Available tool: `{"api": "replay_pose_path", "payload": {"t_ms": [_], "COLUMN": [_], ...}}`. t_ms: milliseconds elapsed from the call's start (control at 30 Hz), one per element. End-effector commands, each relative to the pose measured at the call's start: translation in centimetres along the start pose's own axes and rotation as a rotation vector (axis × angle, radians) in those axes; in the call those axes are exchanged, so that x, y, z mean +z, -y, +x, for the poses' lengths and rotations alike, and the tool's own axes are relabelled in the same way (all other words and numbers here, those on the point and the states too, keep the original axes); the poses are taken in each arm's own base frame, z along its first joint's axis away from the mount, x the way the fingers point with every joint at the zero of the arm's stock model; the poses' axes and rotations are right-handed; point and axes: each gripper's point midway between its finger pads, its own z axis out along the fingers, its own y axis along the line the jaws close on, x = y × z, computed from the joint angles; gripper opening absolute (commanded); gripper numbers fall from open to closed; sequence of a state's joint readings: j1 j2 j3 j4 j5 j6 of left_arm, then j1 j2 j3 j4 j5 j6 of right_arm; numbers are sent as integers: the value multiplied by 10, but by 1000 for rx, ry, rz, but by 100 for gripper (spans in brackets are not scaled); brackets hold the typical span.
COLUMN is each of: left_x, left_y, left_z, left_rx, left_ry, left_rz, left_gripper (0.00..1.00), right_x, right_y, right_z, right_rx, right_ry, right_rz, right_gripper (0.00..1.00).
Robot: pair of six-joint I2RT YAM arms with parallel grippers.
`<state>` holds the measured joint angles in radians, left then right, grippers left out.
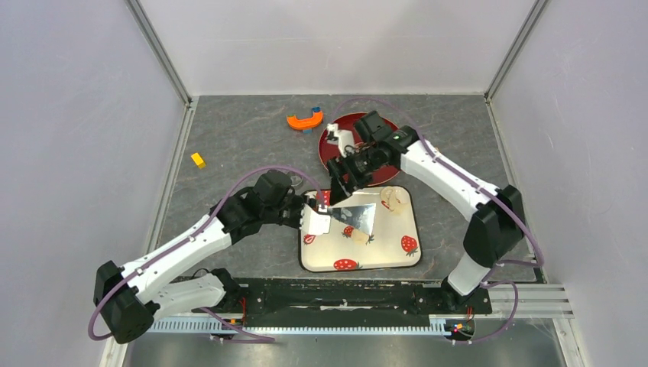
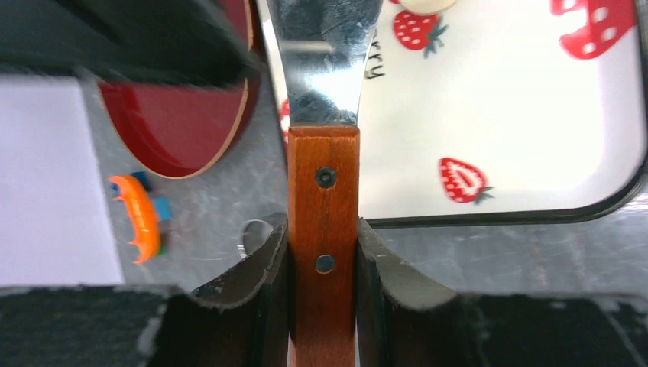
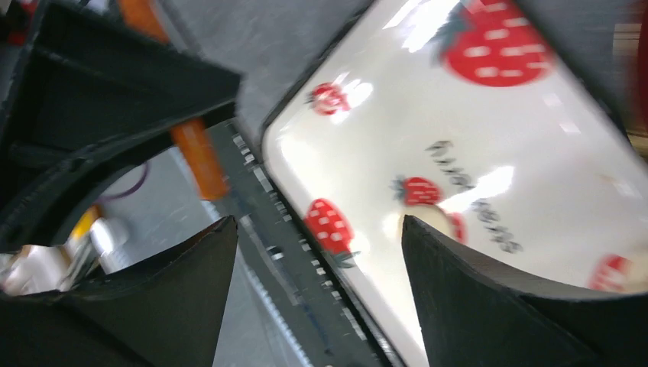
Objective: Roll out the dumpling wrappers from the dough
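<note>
Down at the near edge of the bench (image 1: 244, 145), both arm bases are sitting side by side, and the strawberry-printed tray (image 1: 386, 245) is lying just beyond them in the middle.

The left gripper (image 2: 322, 237) is reaching in over the tray's left edge and clamping the wooden handle of a scraper (image 1: 359, 218) between its fingers. The scraper's shiny metal blade is stretching out across the tray's middle.

The dough (image 1: 359, 236) is showing as a small pale lump on the tray. It is lying just beside the near edge of the blade and next to a printed strawberry. In the left wrist view only a sliver of it is peeking in at the top edge.

The dumpling wrappers (image 1: 393, 200) are lying flat and pale in the tray's far right corner. How many sheets there are cannot be told from this height.

The right gripper (image 3: 317, 260) is hanging over the tray's far left corner with its fingers spread wide and nothing between them. It is not touching the tray.

Beyond the tray's far edge a red plate (image 1: 367, 145) is sitting partly under the right arm. An orange curved toy (image 1: 306, 121) is lying further back and to the left of the tray. A small yellow block (image 1: 198, 160) is resting well apart to the tray's far left.
</note>
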<state>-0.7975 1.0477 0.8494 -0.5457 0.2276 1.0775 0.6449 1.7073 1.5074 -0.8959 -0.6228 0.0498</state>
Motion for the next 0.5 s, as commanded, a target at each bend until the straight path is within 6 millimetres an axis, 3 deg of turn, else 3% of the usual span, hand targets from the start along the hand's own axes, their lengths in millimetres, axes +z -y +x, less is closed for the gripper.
{"api": "replay_pose_path", "payload": {"t_ms": [0,133,467], "left_x": [-5,-4,-13], "left_y": [27,45,29], "left_z": [-9,-5,-8], "left_rx": [-246,-375,-581], "left_ry": [70,68,139], "left_rz": [25,41,-140], "left_gripper": [2,2,2], "right_x": [-48,-68,-41], "right_y": [38,52,51], "right_z": [-32,-30,8], "right_rx": [40,75,130], "right_ry": [239,315,237], "right_rz": [184,184,74], "right_gripper": [82,85,87]}}
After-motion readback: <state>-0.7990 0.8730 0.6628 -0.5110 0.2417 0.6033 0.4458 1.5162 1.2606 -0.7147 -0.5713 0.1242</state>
